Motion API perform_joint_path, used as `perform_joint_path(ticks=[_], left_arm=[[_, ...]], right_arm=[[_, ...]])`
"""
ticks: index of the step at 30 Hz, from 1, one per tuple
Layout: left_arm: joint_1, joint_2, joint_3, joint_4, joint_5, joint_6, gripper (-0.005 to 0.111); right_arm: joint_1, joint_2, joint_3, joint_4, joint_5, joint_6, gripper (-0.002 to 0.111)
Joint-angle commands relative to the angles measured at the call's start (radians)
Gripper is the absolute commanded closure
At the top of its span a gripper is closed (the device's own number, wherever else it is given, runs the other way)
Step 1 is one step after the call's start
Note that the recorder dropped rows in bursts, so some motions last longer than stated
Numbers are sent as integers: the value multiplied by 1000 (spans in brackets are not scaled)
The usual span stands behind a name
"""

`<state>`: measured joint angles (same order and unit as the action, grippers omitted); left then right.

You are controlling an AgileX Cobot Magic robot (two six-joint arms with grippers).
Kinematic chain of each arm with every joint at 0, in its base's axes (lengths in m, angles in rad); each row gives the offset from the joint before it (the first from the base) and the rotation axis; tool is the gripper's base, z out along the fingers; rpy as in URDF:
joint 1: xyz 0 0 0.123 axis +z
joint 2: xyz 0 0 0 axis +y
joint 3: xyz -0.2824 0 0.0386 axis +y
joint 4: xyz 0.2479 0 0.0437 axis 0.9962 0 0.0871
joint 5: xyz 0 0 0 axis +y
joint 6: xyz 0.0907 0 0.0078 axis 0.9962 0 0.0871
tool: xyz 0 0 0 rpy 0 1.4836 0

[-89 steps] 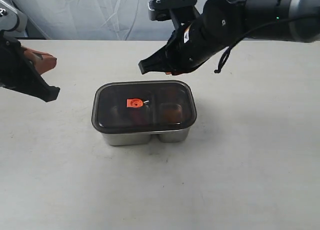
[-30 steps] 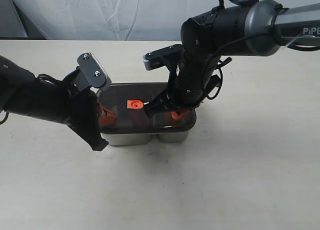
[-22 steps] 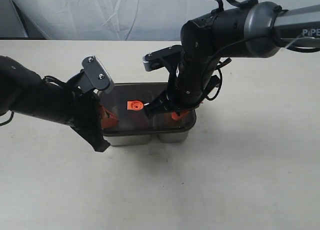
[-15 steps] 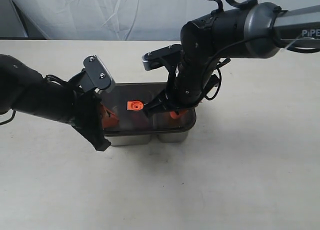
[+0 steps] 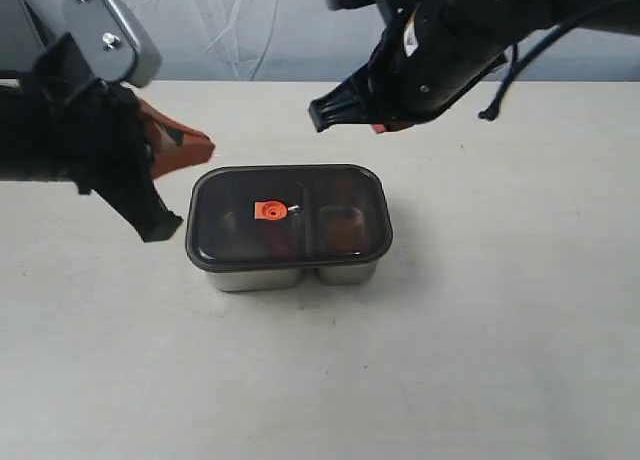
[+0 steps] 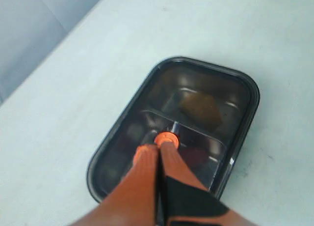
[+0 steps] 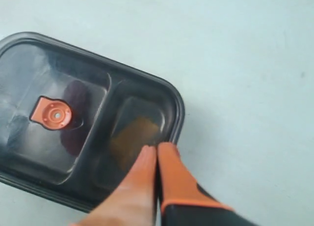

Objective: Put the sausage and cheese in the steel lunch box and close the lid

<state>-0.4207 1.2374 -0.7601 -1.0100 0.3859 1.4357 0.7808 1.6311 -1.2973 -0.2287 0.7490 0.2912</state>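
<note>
On pale table (image 5: 480, 360), steel lunch box (image 5: 255, 277); wrinkled backdrop (image 5: 250, 30) behind.

Robot-manipulation laboratory bench. Two black jointed arms (image 5: 470, 40) end in orange-fingered pincers, the left pincer (image 5: 203, 146) and the right pincer (image 7: 156, 149). They hang over a plain off-white tabletop (image 5: 480, 360), with a steel lunch box (image 5: 250, 278) standing on it below and between the two pincers. Beyond both pincers, along the table's far edge, a creased white sheet (image 5: 250, 30) hangs as a backdrop and gives the scene the look of a staged test area.
</note>
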Motion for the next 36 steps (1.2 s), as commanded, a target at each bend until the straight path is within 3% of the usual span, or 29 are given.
perform_joint_path(ticks=[1,6,15,24,36], left_arm=[[-7,-203,52,164,-35,-207,107],[-7,-486,136,397,-51,-520,107],[-7,-958,254,721,184,-949,107],[-7,-1149,274,602,386,-991,107],[-7,-1171,274,603,396,-989,107]], right_arm=[[-1,-157,124,-76,33,98,108],[-1,-371,380,-85,-5,204,108],[-1,-605,736,-71,-165,284,108],[-1,-610,788,-25,-219,287,108],[-1,-610,788,-25,-240,287,108]])
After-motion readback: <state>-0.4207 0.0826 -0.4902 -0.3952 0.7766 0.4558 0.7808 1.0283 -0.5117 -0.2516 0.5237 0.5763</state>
